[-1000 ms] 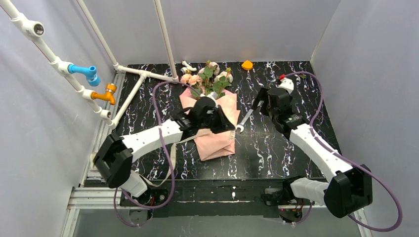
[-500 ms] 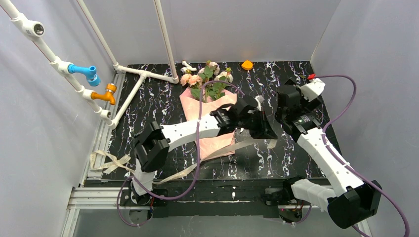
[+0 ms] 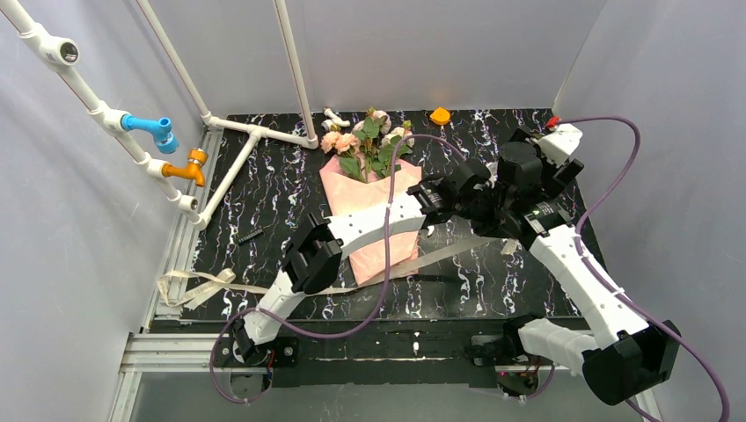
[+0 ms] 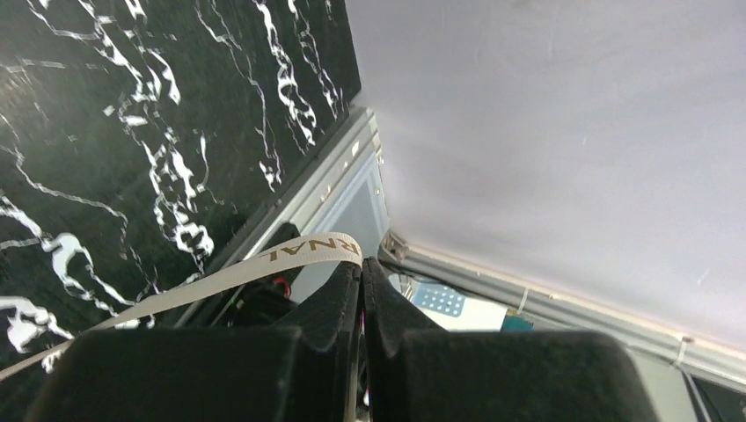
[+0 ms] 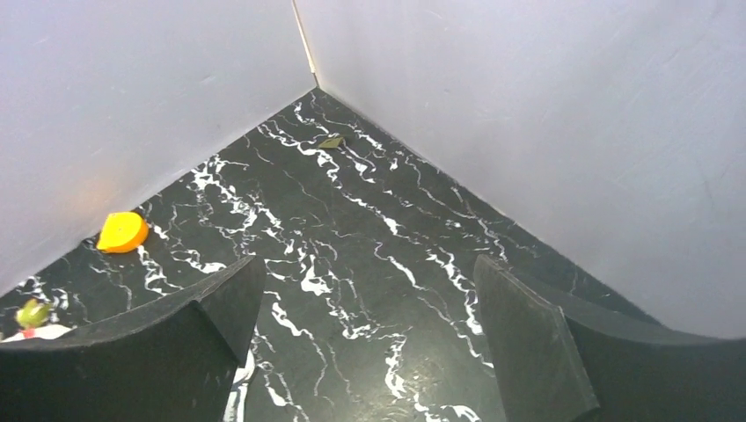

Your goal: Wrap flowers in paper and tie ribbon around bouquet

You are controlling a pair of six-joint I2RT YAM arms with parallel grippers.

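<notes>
Black marble bench (image 3: 281,176), bouquet (image 3: 356,183) lying toward the back. Left jaws are clamped on the ribbon (image 4: 290,256), right jaws sit wide open just beside them.

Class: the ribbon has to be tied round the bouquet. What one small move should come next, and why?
Probably open the left gripper to let go of the ribbon. The left is shut on the ribbon, which stretches past the narrow end of the bouquet. The right is open, empty and facing the far corner.
</notes>
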